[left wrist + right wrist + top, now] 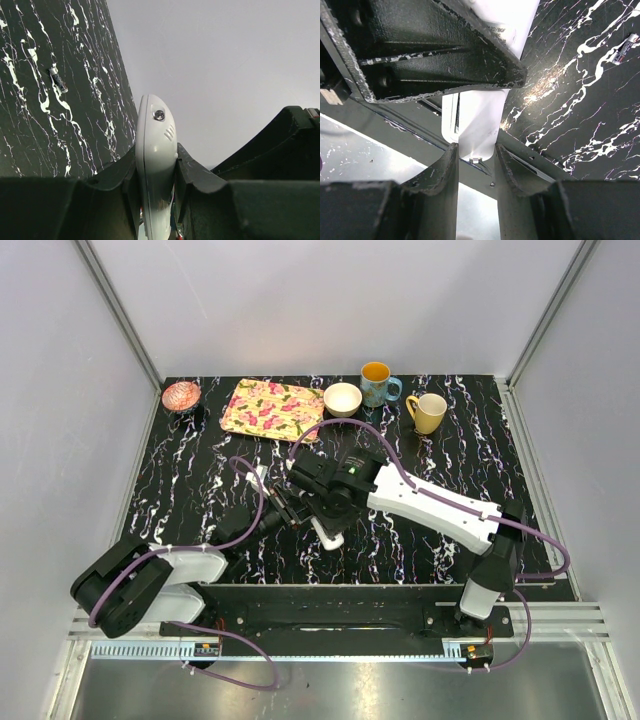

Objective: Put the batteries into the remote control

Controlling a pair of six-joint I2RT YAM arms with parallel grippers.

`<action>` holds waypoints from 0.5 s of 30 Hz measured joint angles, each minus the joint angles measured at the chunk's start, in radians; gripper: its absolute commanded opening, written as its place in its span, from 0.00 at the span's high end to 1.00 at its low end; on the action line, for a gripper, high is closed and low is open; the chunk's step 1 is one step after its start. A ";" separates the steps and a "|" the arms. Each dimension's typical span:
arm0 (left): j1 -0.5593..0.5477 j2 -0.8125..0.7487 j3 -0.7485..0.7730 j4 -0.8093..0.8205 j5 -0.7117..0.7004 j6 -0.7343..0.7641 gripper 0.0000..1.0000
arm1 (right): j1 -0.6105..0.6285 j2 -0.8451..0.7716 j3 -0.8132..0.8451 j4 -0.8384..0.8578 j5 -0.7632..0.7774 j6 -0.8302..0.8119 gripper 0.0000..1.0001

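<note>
Top view: the slim white plastic rectangular remote control [325, 531] is at the middle of the black white-veined marble table [200, 470], where both arms meet.

Left wrist: the left gripper [156, 155] is clamped on the remote control's edges. A small cylindrical battery [58, 80] lies well apart.

Right wrist: the right gripper [476, 147] is pressed against both sides of the remote control's end.

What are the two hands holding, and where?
Both hold the slim white plastic remote control: the left hand clamps its sides near one end; the right hand seems to pinch the other end.
</note>
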State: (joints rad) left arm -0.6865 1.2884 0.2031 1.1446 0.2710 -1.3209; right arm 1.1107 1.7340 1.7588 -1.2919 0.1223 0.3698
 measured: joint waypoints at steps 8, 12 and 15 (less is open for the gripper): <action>-0.002 -0.013 0.014 -0.038 -0.021 0.005 1.00 | -0.001 0.003 0.019 -0.031 -0.009 0.001 1.00; -0.004 -0.019 0.026 -0.066 -0.039 0.014 1.00 | -0.001 0.011 0.056 -0.041 -0.013 0.001 1.00; -0.009 -0.026 0.034 -0.079 -0.047 0.020 1.00 | -0.002 0.016 0.066 -0.041 -0.016 0.001 1.00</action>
State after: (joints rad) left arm -0.6956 1.2625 0.2371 1.0657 0.2237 -1.3010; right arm 1.1091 1.7500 1.8248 -1.3331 0.1062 0.3706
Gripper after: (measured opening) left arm 0.300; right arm 0.346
